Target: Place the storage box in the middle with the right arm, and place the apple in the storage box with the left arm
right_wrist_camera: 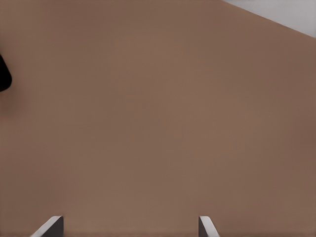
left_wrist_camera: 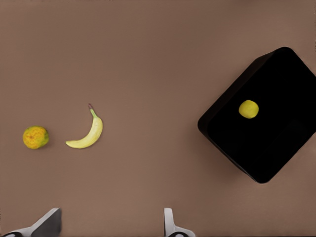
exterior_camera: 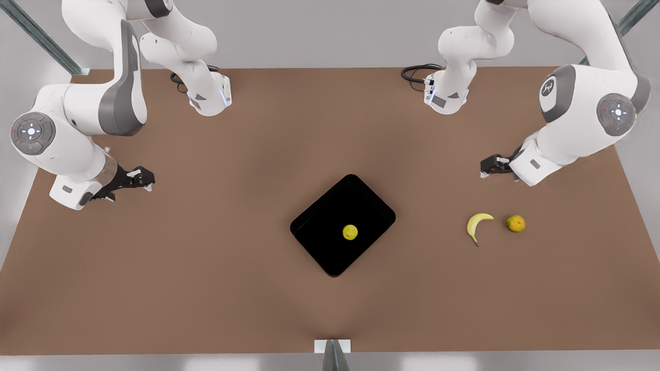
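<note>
1. So here's where we are: the big shallow black rectangular storage box [exterior_camera: 361,206] sits about mid-counter, turned at an angle, and the small round yellow-green apple [exterior_camera: 350,232] lies inside it, on the floor of the box and clear of the walls. Judging from that, both placements look done.

2. Our left gripper [exterior_camera: 496,166] hangs above the brown counter [exterior_camera: 206,257] on the front view's right, near the curved yellow banana [exterior_camera: 477,225] and the orange-and-green mottled round fruit [exterior_camera: 515,223]. Its fingers [left_wrist_camera: 170,224] are spread wide and hold nothing.

3. Our right gripper [exterior_camera: 138,179] is parked over bare counter on the front view's left, well apart from the box. Its fingers [right_wrist_camera: 205,226] are spread too, nothing between them.

4. What's left, we reckon, is just staying clear. If either arm moves, we'd keep it high and pull away from the box, so nothing nudges the box or rolls the apple.

5. We'd also steer the left arm wide of the banana and mottled fruit.
</note>
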Motion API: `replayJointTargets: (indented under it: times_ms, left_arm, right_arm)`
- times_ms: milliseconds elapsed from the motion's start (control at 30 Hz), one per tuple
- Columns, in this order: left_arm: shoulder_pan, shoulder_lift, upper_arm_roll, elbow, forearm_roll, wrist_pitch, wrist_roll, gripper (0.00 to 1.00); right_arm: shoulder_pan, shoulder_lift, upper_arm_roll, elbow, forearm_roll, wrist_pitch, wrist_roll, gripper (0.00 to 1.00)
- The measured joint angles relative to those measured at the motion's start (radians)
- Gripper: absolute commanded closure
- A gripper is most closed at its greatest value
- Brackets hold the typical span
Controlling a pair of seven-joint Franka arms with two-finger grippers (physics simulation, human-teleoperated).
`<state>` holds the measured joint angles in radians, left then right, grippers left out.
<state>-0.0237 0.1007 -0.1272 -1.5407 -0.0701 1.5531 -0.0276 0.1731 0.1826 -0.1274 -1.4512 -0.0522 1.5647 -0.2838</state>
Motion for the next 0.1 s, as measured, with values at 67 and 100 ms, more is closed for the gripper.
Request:
replayJointTargets:
  times_ms: [67,100]
  left_arm:
    - [0.015,0.019,-0.024,0.002,0.047,0.002,0.000,0.00]
    - [0.025,0.019,-0.029,-0.001,0.067,0.004,0.000,0.00]
  right_arm:
    - [0.000,0.001,0.000,-0.001,0.000,0.000,0.000,0.00]
    - [0.001,0.001,0.000,-0.002,0.000,0.000,0.001,0.00]
